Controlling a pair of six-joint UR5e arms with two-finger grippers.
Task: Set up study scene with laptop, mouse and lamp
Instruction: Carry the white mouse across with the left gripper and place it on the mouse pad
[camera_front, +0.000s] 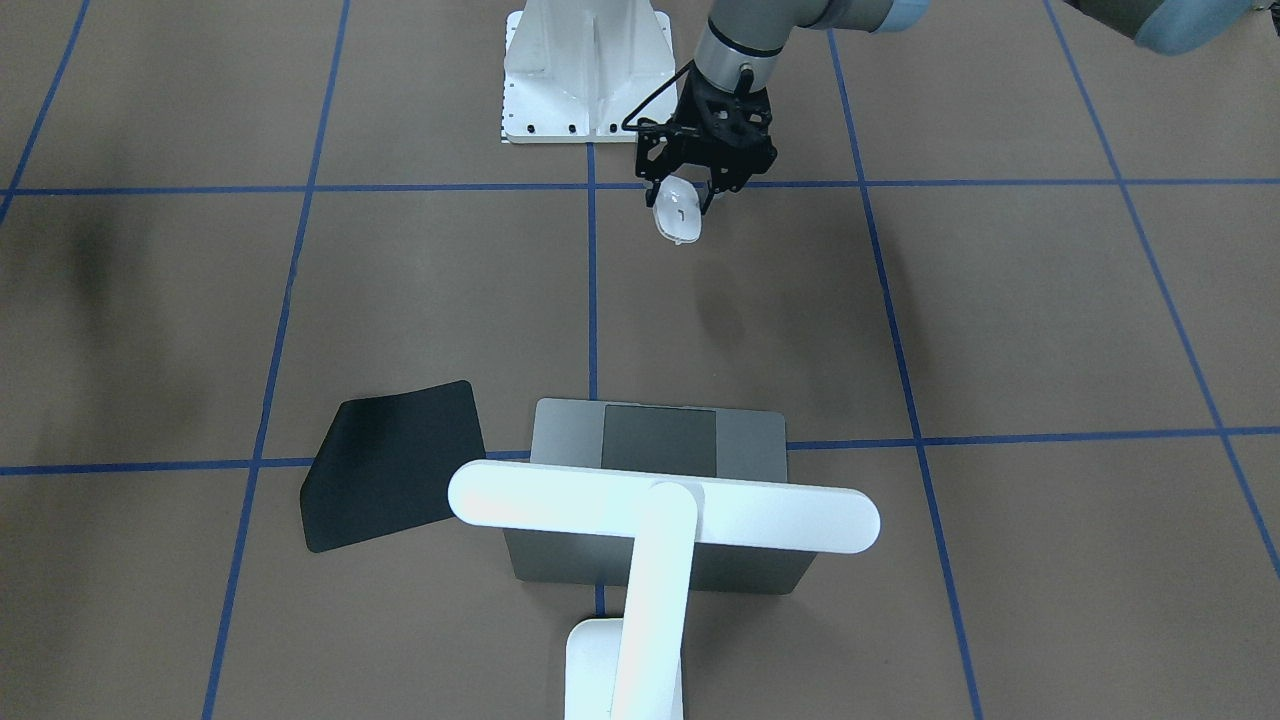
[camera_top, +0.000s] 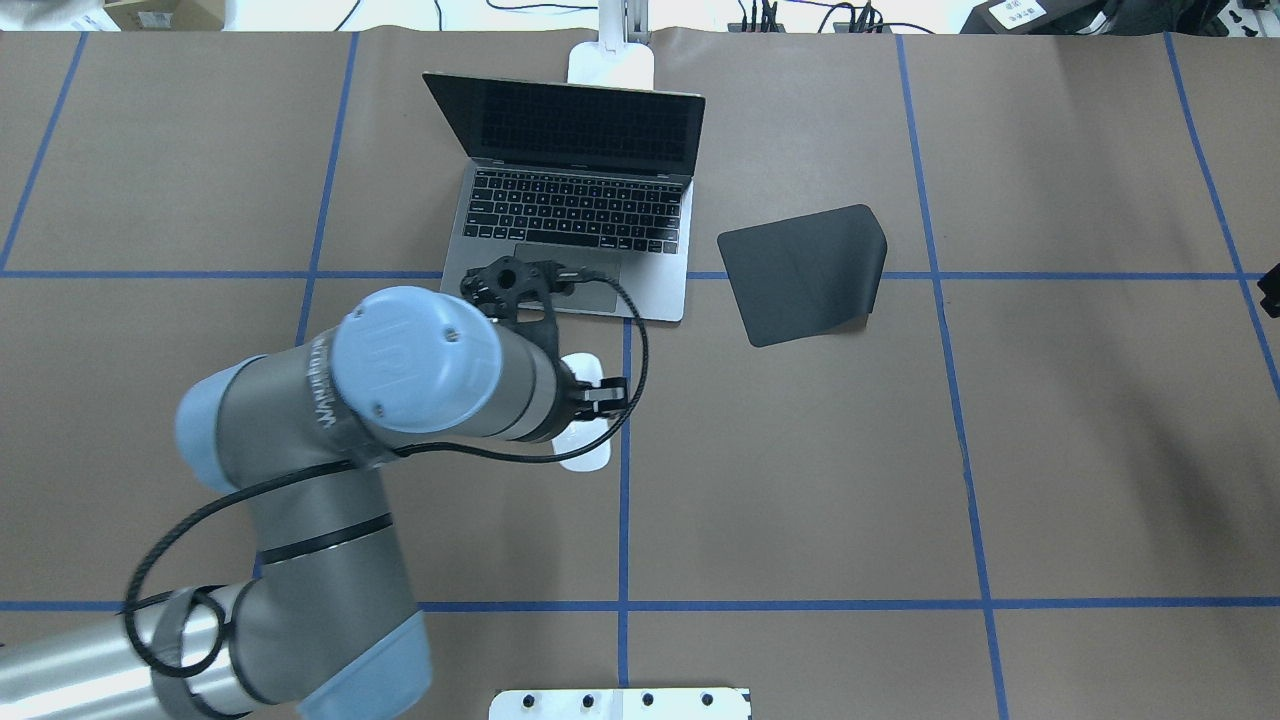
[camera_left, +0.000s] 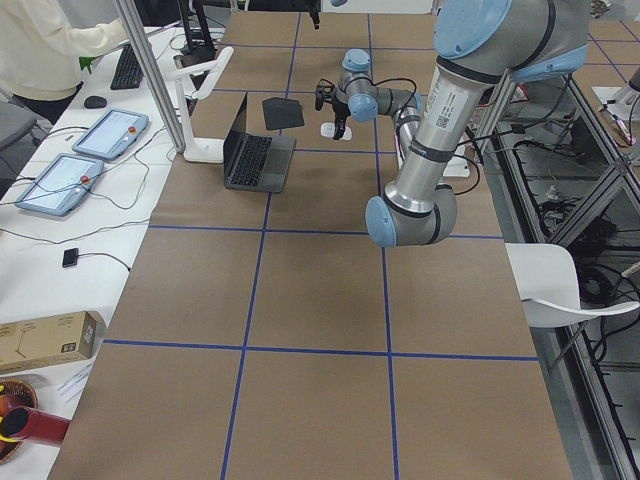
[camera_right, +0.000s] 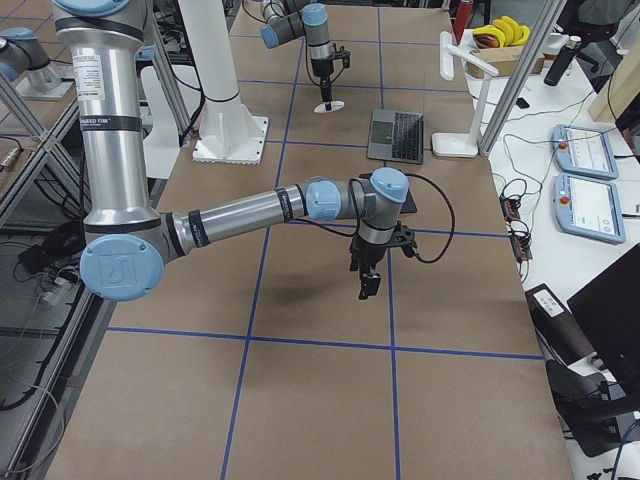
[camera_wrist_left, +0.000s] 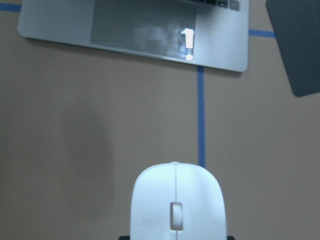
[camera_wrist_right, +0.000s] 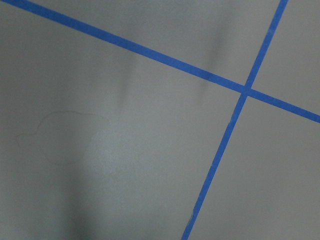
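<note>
The white mouse (camera_front: 676, 218) is clamped between the fingers of my left gripper (camera_front: 683, 198) and hangs a little above the table, on the robot's side of the laptop. It fills the bottom of the left wrist view (camera_wrist_left: 176, 200). The open space-grey laptop (camera_top: 575, 215) faces the robot, its front edge just beyond the mouse (camera_wrist_left: 220, 45). The white T-shaped lamp (camera_front: 660, 510) stands behind the laptop with its bar head over the lid; its base (camera_top: 610, 65) is at the far edge. My right gripper (camera_right: 368, 280) hovers over bare table to the right; it is open.
A thin black mat (camera_top: 805, 272) lies right of the laptop, one corner curled. The white ribbed bolted mount (camera_front: 585, 70) stands at the robot's side of the table. Blue tape lines cross the brown table (camera_top: 900, 480). An operator and tablets are beyond the far edge.
</note>
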